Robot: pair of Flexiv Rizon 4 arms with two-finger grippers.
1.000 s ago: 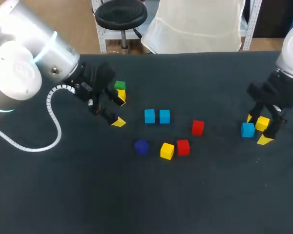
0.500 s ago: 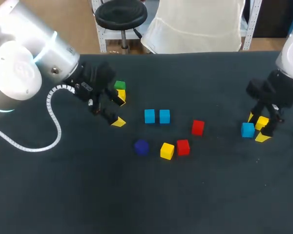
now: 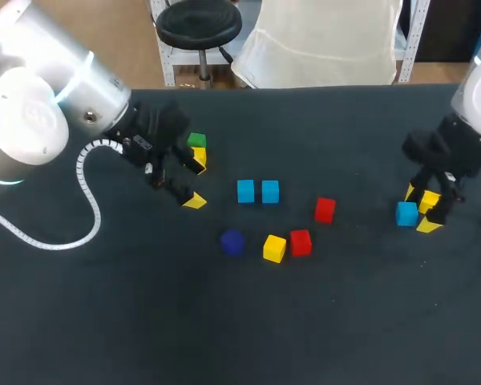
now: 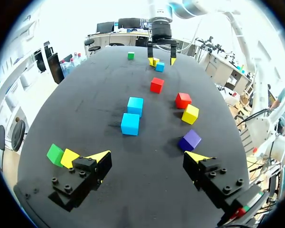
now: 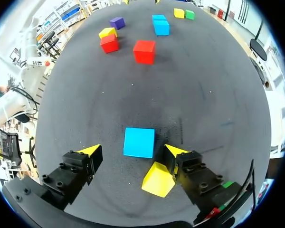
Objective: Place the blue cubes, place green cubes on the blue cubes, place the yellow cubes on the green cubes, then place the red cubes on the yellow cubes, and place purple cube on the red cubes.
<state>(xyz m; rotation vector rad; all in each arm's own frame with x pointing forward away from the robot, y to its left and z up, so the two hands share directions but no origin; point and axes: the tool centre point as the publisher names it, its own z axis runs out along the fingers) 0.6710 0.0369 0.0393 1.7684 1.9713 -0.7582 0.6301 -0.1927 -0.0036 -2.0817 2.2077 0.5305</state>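
Landmark: the blue pair (image 3: 257,192) sits side by side mid-bench (image 3: 224,321), seemingly the base layer.
Right pincer (image 5: 132,153): spread, far right of the blue pair, straddling the lone blue cube (image 5: 139,142) without pinching it; probably lined up to carry it to the base.
Yellow cube (image 5: 157,179): just beside one finger, outside the grasp, so easily nudged.
Left pincer (image 4: 148,156): spread and empty, left of the blue pair, next to the green cube (image 4: 55,154), likely its next pick.

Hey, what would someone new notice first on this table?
Bright cubes dot the dark table: two blue cubes side by side in the middle, a purple cube near them. The right gripper hangs open at another blue cube and a yellow cube toward the right side.
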